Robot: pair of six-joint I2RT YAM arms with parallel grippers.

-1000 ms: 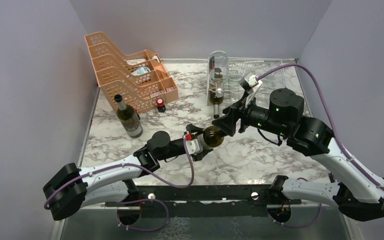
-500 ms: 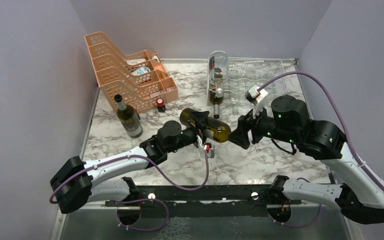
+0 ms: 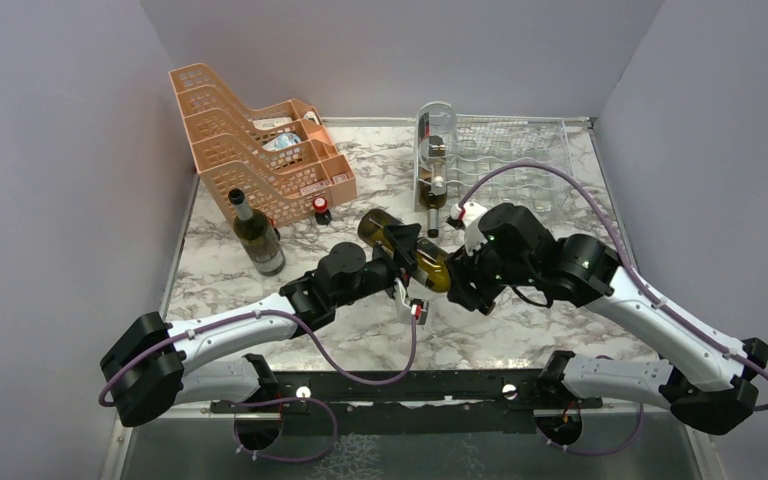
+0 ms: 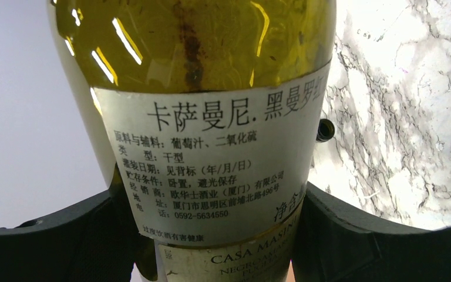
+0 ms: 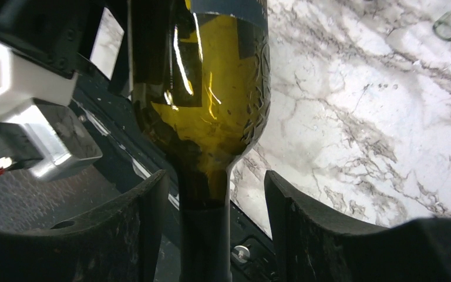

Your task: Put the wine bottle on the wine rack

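A green wine bottle (image 3: 403, 246) with a white label hangs on its side above the table's middle, base toward the far left. My left gripper (image 3: 408, 265) is shut on its labelled body (image 4: 211, 117), with a finger (image 4: 53, 241) pressed on each side. My right gripper (image 3: 460, 283) is open, and its fingers (image 5: 305, 229) stand on either side of the bottle's dark neck (image 5: 205, 235) with gaps on both sides. The silver wire wine rack (image 3: 505, 160) stands at the far right, with a bottle (image 3: 437, 180) lying in its left column.
Orange perforated stacked trays (image 3: 260, 140) stand at the far left. A dark wine bottle (image 3: 257, 236) stands upright in front of them, with a small red-topped object (image 3: 321, 208) to its right. Grey walls close in the marble table (image 3: 560, 320) on three sides.
The left arm swung the bottle round so its base points far left and its neck points right. The right gripper came down and now straddles the neck.
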